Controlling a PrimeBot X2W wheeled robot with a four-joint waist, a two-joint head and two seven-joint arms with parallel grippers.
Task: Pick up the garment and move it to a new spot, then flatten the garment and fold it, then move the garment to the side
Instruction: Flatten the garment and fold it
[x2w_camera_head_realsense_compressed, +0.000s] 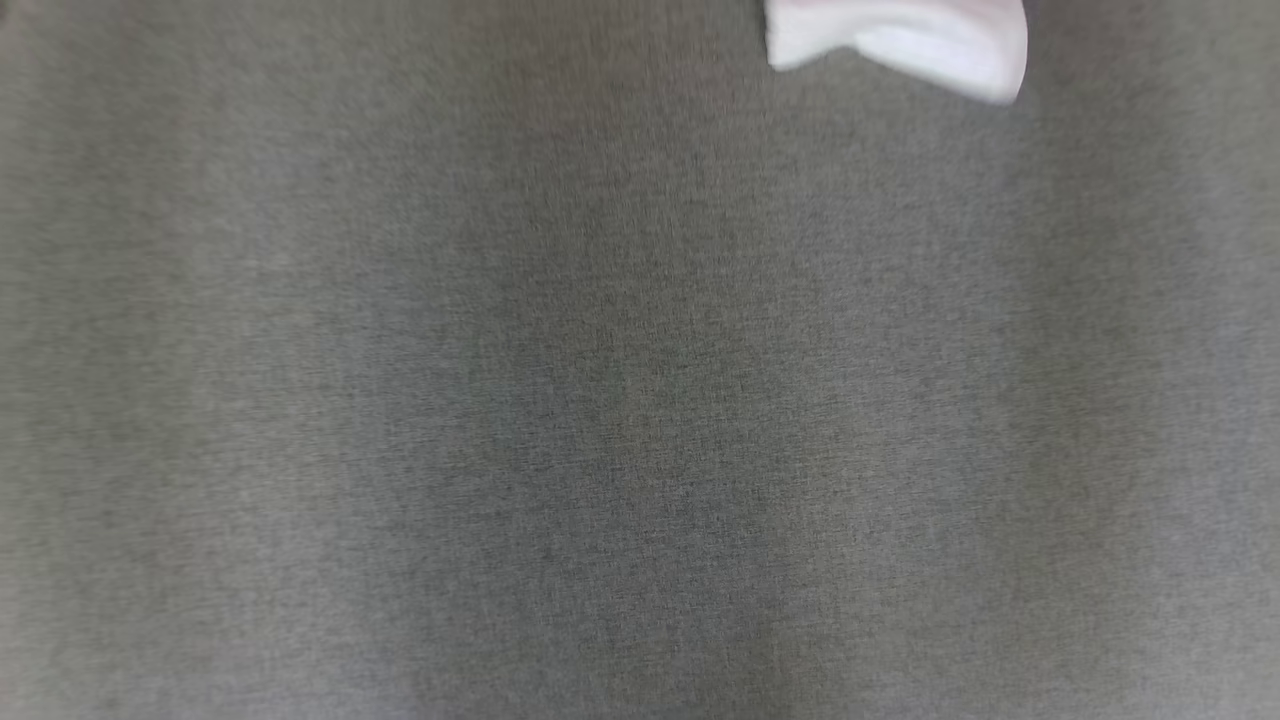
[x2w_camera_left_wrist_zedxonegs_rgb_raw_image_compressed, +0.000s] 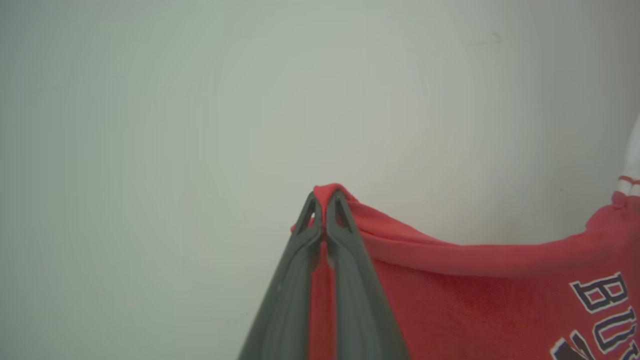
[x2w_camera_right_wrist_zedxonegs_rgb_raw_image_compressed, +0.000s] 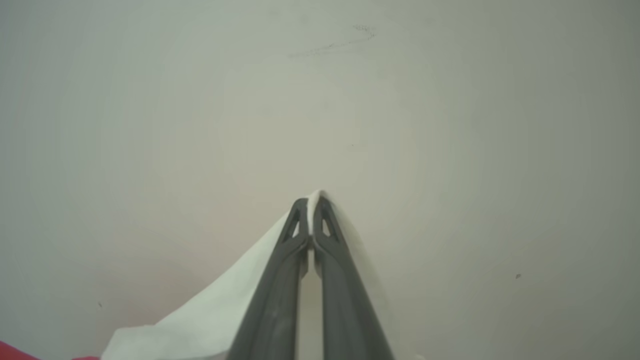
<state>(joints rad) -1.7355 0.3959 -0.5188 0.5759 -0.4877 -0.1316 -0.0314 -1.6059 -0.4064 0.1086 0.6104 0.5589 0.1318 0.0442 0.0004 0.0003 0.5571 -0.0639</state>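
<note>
Pinched tight between the two long dark fingers of the left gripper (x2w_camera_left_wrist_zedxonegs_rgb_raw_image_compressed: 325, 202), tips pressed together with no gap: a rolled edge of the red jersey garment (x2w_camera_left_wrist_zedxonegs_rgb_raw_image_compressed: 475, 300), printed with dark blue, white-outlined letters. Hanging from that pinch and stretched off to the right of the left wrist view, against a plain pale background (x2w_camera_left_wrist_zedxonegs_rgb_raw_image_compressed: 150, 125). Likewise clamped closed, the right gripper (x2w_camera_right_wrist_zedxonegs_rgb_raw_image_compressed: 312, 205), on a corner of white sleeve cloth (x2w_camera_right_wrist_zedxonegs_rgb_raw_image_compressed: 200, 320) draping down to the lower left, a sliver of red beneath it. From the head camera, a blurred white fold of cloth (x2w_camera_head_realsense_compressed: 900, 45) at the top edge, over a grey woven surface (x2w_camera_head_realsense_compressed: 600, 400).
</note>
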